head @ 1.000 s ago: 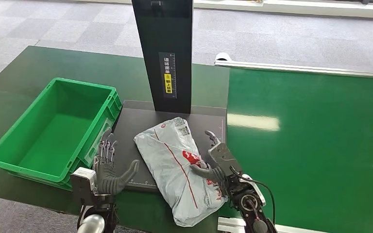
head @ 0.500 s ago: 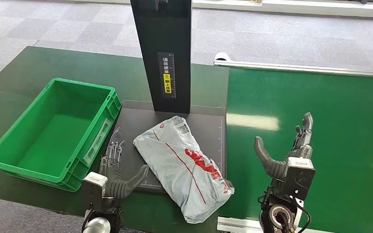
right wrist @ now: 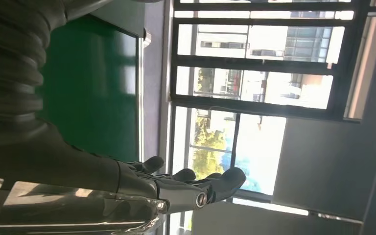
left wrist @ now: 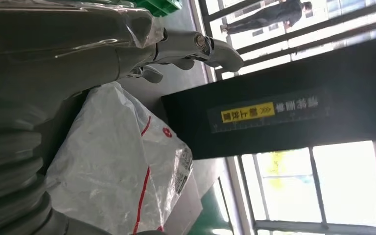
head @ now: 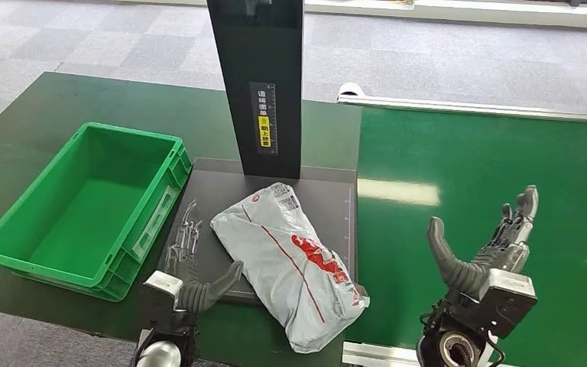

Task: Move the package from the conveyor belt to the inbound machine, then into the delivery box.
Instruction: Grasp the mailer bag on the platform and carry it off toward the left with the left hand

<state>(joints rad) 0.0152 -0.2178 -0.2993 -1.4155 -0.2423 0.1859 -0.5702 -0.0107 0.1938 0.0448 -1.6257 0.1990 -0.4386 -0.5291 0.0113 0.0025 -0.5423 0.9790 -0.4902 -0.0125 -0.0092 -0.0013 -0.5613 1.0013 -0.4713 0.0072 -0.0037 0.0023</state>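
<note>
The package [head: 287, 260], a grey plastic mailer with red print, lies on the black plate of the inbound machine [head: 321, 191], its near end hanging over the plate's front edge. In the left wrist view the package [left wrist: 122, 171] sits just past the fingers. My left hand [head: 189, 271] is open just left of the package, thumb pointing toward it, not touching. Over the green conveyor belt [head: 489, 168], my right hand [head: 485, 256] is open, fingers spread upward, well right of the package. The green delivery box [head: 84, 206] stands empty to the left.
The machine's black upright post [head: 264, 84] with a yellow label rises behind the plate. A dark green table [head: 61, 107] carries the box and machine. Grey carpet floor lies beyond. A person [left wrist: 269, 14] stands far off by the windows.
My right hand let go of the package and swung right, out over the conveyor belt, opening wide. The package settled on the plate. My left hand edged slightly toward the package.
</note>
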